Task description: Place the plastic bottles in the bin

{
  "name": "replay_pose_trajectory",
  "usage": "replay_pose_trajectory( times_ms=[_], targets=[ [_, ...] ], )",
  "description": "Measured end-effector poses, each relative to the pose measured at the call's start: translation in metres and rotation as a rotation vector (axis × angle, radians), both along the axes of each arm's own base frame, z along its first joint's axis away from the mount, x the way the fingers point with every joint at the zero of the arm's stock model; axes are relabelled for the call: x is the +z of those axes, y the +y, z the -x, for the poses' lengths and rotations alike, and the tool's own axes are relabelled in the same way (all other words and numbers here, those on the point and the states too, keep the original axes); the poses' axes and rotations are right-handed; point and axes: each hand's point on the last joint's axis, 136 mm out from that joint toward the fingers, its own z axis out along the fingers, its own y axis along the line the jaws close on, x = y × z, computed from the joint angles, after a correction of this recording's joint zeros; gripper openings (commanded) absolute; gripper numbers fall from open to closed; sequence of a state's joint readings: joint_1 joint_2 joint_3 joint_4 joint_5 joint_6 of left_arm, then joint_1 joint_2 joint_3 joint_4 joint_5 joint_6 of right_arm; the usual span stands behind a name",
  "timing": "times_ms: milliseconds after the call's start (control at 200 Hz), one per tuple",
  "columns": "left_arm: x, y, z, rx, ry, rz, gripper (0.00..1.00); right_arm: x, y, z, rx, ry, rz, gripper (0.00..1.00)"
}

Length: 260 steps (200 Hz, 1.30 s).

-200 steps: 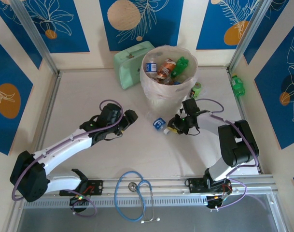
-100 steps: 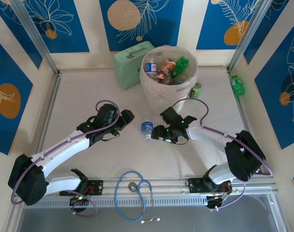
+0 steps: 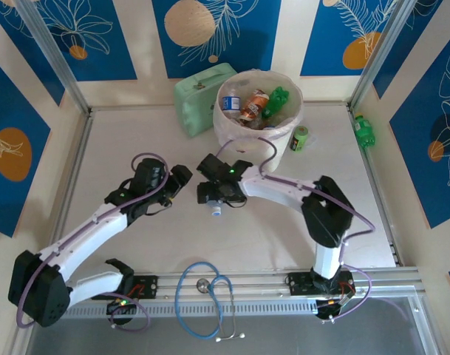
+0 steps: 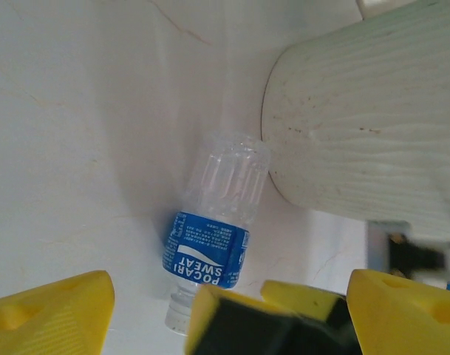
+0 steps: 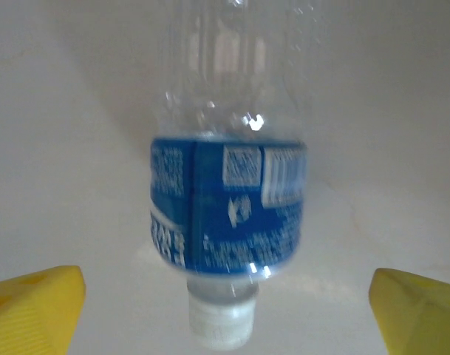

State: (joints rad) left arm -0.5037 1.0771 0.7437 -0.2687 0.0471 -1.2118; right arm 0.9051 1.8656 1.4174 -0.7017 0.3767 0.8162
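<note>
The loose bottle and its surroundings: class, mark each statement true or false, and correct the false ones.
1. The blue-labelled bottle lies on the table. True.
2. The right gripper is clamped on it. False: its fingers stand wide on either side, not touching it.
3. The bin holds several bottles. True.
4. The mint-green case sits to the right of the bin. False: it sits to the left.
5. The green can is inside the bin. False: it is on the table beside it.

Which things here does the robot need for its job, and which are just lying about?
For the job: blue-labelled bottle on the table, green bottle at the right edge, bottles inside the bin.
Lying about: mint-green case, green can, stethoscope.
</note>
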Motion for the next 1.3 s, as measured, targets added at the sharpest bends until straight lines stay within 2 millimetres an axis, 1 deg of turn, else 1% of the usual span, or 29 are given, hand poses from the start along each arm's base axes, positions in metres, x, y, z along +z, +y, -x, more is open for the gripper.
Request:
replay_pose_trajectory(
  times_ms=[50,115,240,335,370,540,705,770,830,895,955,1010,1065,1120,1130,1206,1246,1301],
  targets=[
    [0.002,0.007,0.001,0.013,-0.002,-0.005,0.83,-0.007,0.005,-0.006,-0.004,0.001,0.034,0.99],
    [0.0,0.017,0.004,0.033,0.006,-0.015,0.83,-0.016,0.008,-0.014,-0.007,0.004,0.068,0.94],
    [-0.014,0.034,0.011,0.069,0.05,-0.041,0.83,-0.035,0.01,-0.02,-0.003,0.03,0.122,0.87],
    [-0.027,0.042,0.016,0.084,0.091,-0.057,0.83,-0.044,0.009,-0.02,0.002,0.049,0.149,0.77],
    [-0.029,0.043,0.018,0.086,0.099,-0.06,0.83,-0.047,0.009,-0.02,0.007,0.054,0.158,0.72],
    [-0.03,0.044,0.019,0.074,0.1,-0.07,0.83,-0.046,0.01,-0.019,0.016,0.057,0.167,0.56],
    [-0.031,0.044,0.019,0.066,0.099,-0.075,0.83,-0.044,0.012,-0.015,0.023,0.05,0.174,0.48],
    [-0.031,0.044,0.019,0.066,0.1,-0.075,0.83,-0.041,0.014,-0.01,0.036,0.047,0.173,0.47],
    [-0.031,0.044,0.02,0.063,0.101,-0.079,0.83,-0.032,0.017,-0.001,0.057,0.039,0.169,0.47],
    [-0.03,0.044,0.02,0.054,0.097,-0.088,0.84,-0.014,0.021,0.014,0.09,0.02,0.153,0.46],
    [-0.027,0.044,0.02,0.045,0.093,-0.098,0.85,0.012,0.027,0.029,0.129,-0.012,0.12,0.46],
    [-0.02,0.045,0.018,0.037,0.08,-0.11,0.85,0.044,0.033,0.042,0.164,-0.056,0.071,0.46],
    [-0.01,0.045,0.015,0.029,0.053,-0.123,0.86,0.076,0.035,0.055,0.199,-0.099,0.027,0.46],
    [0.003,0.044,0.01,0.014,0.018,-0.137,0.87,0.113,0.034,0.066,0.227,-0.149,-0.023,0.46],
    [0.006,0.044,0.009,0.015,0.011,-0.137,0.87,0.117,0.034,0.067,0.229,-0.154,-0.028,0.46],
    [0.024,0.043,0.003,-0.002,-0.042,-0.152,0.89,0.168,0.029,0.067,0.232,-0.231,-0.094,0.47],
    [0.033,0.042,0.0,-0.017,-0.068,-0.161,0.89,0.196,0.024,0.061,0.221,-0.279,-0.131,0.47],
    [0.041,0.039,-0.005,-0.035,-0.091,-0.174,0.89,0.229,0.014,0.05,0.195,-0.331,-0.176,0.47]
  ],
)
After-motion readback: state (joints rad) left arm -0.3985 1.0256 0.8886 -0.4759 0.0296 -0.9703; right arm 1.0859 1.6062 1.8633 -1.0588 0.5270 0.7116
